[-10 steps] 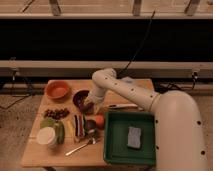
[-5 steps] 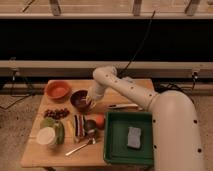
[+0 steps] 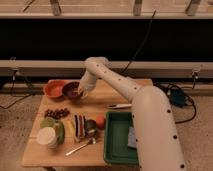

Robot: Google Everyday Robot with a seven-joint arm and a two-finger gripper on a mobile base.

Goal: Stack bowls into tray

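Observation:
The orange bowl (image 3: 54,89) sits at the back left of the wooden table (image 3: 115,95). The dark maroon bowl (image 3: 72,90) is right beside it on its right, and the two nearly touch. My gripper (image 3: 82,92) is at the maroon bowl's right rim, with the white arm reaching in from the front right. The dark green tray (image 3: 116,140) lies at the front right of the table, well away from both bowls. A blue-grey pad (image 3: 131,138) lies in it.
Dark grapes (image 3: 57,112), a white-lidded tub (image 3: 47,136), green items (image 3: 52,123), a striped pack (image 3: 79,125), a small metal cup (image 3: 90,126), an orange fruit (image 3: 101,121) and a spoon (image 3: 80,146) fill the front left. A utensil (image 3: 119,106) lies behind the tray.
The maroon bowl and my gripper have moved left and back together, so the bowl is now close beside the orange bowl.

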